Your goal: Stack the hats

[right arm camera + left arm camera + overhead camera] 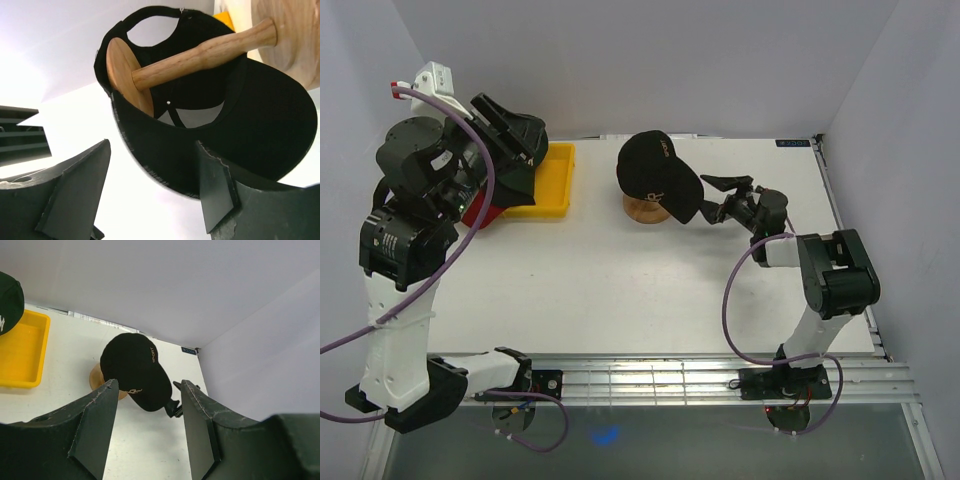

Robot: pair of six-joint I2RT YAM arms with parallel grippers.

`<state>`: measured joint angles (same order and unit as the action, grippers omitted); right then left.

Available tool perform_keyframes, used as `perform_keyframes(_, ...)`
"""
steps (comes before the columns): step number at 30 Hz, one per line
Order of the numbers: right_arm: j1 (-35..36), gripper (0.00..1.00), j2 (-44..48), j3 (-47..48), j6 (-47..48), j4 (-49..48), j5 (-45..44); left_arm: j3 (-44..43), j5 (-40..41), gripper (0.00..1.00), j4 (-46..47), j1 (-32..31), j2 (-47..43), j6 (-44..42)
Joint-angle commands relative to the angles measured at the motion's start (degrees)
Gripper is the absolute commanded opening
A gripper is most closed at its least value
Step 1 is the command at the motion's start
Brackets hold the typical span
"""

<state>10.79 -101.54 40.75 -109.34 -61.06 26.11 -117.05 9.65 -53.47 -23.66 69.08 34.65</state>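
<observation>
Left gripper (148, 385) hangs high over the worktop's (620, 290) far-left corner, its jaws apart with nothing between them. Below it a yellow tray (20, 355) sits by the far edge near that corner, and a green cap (7, 300) with white stitching overlaps the tray's left end. Only a corner of a red cap (485, 215) shows under the left arm, at the tray's near-left side. A black cap (655, 170) sits on a wooden stand (645, 210) about midway along the far edge, brim pointing to the right and near side. Right gripper (718, 197) is low, just beside that brim, jaws open and gripping nothing; whether a finger touches the brim I cannot tell.
</observation>
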Motion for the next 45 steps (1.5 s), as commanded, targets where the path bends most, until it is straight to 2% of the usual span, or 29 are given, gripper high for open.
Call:
perform_keyframes(1, -1.99, 0.73, 4.32, 2.84, 7.53, 6.90, 2.10, 0.42, 0.81, 0.63, 0.04, -0.16, -1.49, -0.99)
perform_keyframes(7, -2.88, 0.75, 7.58, 10.74, 24.06, 24.48, 3.94, 2.00, 0.90, 0.63, 0.12, -0.16, -1.84, -0.99)
perform_keyframes(9, -2.88, 0.76, 8.46, 13.81, 33.19, 31.30, 3.34, 2.18, 1.07, 0.63, 0.12, -0.16, -2.02, -1.43)
perform_keyframes(13, -3.40, 0.79, 11.88, 13.04, 46.56, 36.79, 0.44, 2.10, 1.16, 0.63, -0.05, -0.16, -2.28, -2.40)
perform_keyframes(17, -4.54, 0.80, 13.82, 7.77, 54.13, 35.92, -0.53, 2.44, 0.55, 0.63, -0.23, -0.16, -2.28, -2.49)
perform_keyframes(25, -2.97, 0.81, 20.14, -2.86, 70.74, 27.84, -0.35, 4.46, -0.07, 0.63, 0.03, -0.16, -2.72, -2.66)
perform_keyframes(29, -1.30, 0.81, 20.77, -6.56, 73.56, 24.41, -1.32, 5.34, -0.77, 0.63, 0.65, -0.07, -2.81, -2.57)
perform_keyframes(37, 4.94, 0.80, 16.12, -3.05, 77.87, 23.10, -5.19, 5.43, -1.12, 0.63, 0.83, -0.16, -2.46, -3.10)
perform_keyframes(45, 5.30, 0.79, 9.26, -1.20, 76.65, 15.36, -4.93, 5.70, -1.39, 0.63, 0.91, -0.16, -2.11, -4.24)
